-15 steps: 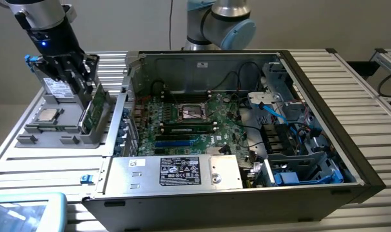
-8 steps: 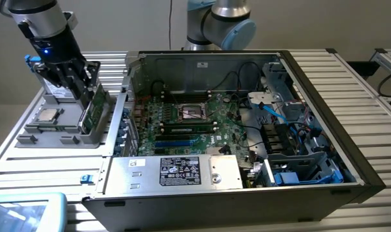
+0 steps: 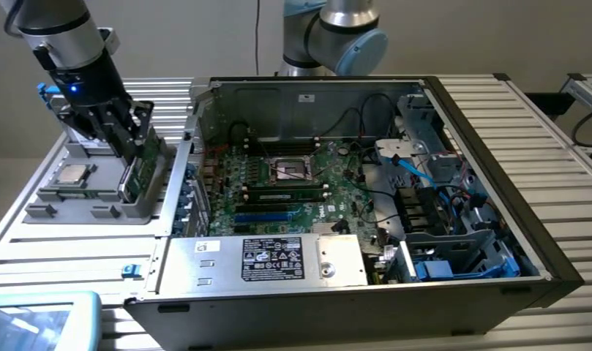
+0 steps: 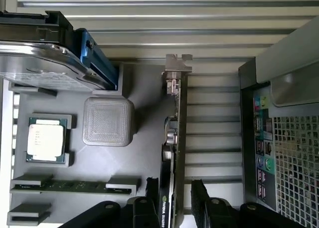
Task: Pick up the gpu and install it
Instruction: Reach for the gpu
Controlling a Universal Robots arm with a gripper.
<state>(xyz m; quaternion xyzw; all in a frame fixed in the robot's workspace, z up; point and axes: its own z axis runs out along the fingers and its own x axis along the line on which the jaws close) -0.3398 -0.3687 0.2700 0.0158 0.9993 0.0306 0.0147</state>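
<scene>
The gripper (image 3: pixel 132 157) hangs over the grey parts tray (image 3: pixel 91 212) at the exterior view's left, beside the open computer case (image 3: pixel 500 183). Its 2 fingers (image 4: pixel 199 190) stand spread, 1 on each side of the gpu (image 4: pixel 178 118), not clamped on it. The card stands on edge in the tray, near the processor chip (image 4: pixel 46 141).

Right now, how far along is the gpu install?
Done: gripper positioned astride the gpu, one finger each side. In hand: nothing gripped; jaws open, card upright in the grey tray. Left: card not yet lifted, nor seated on the motherboard.
</scene>
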